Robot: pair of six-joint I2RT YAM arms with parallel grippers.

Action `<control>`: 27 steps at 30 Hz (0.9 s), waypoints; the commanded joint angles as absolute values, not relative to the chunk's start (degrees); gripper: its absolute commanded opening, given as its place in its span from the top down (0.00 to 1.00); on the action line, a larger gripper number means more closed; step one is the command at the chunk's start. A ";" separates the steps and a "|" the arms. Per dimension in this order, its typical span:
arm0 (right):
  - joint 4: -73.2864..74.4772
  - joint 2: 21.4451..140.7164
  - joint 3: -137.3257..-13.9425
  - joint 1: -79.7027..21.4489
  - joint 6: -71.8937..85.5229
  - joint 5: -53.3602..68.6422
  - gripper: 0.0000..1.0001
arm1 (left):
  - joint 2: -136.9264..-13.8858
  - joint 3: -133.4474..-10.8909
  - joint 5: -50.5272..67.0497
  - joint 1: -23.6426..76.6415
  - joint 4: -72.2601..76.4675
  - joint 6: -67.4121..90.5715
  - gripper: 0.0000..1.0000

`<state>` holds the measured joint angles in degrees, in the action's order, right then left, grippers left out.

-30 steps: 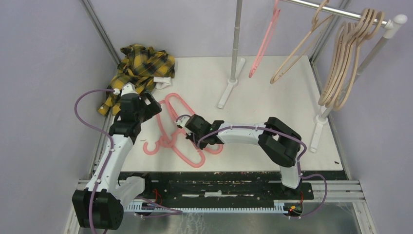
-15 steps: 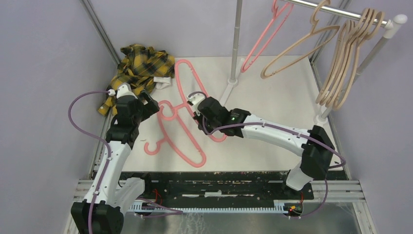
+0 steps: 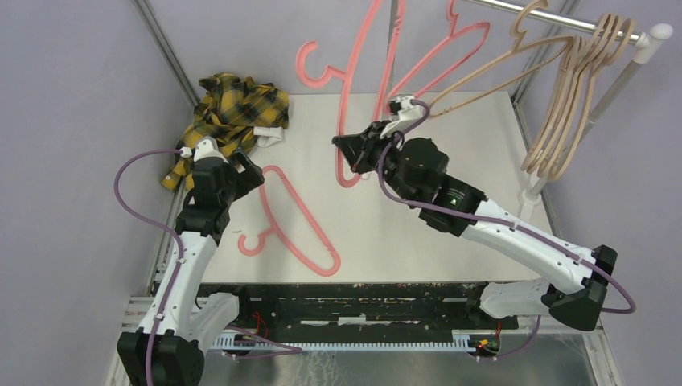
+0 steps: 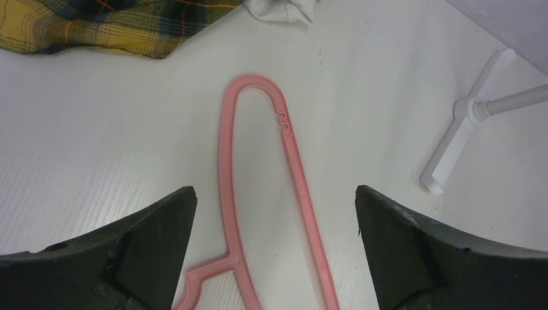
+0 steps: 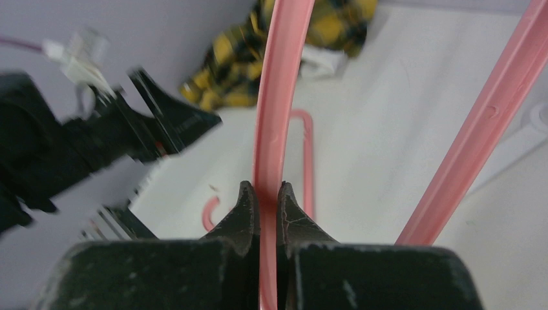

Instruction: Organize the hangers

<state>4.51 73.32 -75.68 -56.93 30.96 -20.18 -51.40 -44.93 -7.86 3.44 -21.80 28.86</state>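
Observation:
My right gripper (image 3: 354, 153) is shut on a pink hanger (image 3: 302, 63) and holds it high above the table, near the rail. In the right wrist view its jaws (image 5: 263, 190) pinch one thin bar of that hanger (image 5: 278, 97). A second pink hanger (image 3: 293, 225) lies flat on the table. My left gripper (image 3: 245, 173) hovers open over it, and the hanger (image 4: 304, 194) lies below the spread fingers (image 4: 273, 192) without touching them. One pink hanger (image 3: 450, 40) and several beige hangers (image 3: 571, 104) hang on the rail.
A yellow plaid shirt (image 3: 233, 108) lies bunched at the table's back left and shows in the left wrist view (image 4: 97, 26). The rack's pole (image 3: 392, 72) and white feet (image 3: 527, 209) stand at the back and right. One foot (image 4: 452, 142) lies well to the right of the left gripper.
My right gripper has lifted one pink hanger off the table and carried it up and back toward the rail. The left arm has barely moved.

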 commanded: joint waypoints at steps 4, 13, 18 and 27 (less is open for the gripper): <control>-14.86 70.25 -71.04 -57.04 40.56 -27.15 1.00 | -51.62 -46.05 -6.50 3.08 -20.39 26.50 0.01; -19.23 72.91 -69.52 -57.04 47.32 -25.75 1.00 | -52.02 -44.04 -5.33 3.07 -19.79 25.51 0.01; -19.85 73.15 -69.79 -55.67 46.32 -30.35 0.99 | -52.29 -44.03 -4.59 3.08 -19.62 25.40 0.01; -17.83 78.09 -74.86 -41.49 56.84 -18.94 0.99 | -53.09 -43.51 -4.26 3.08 -19.08 25.23 0.01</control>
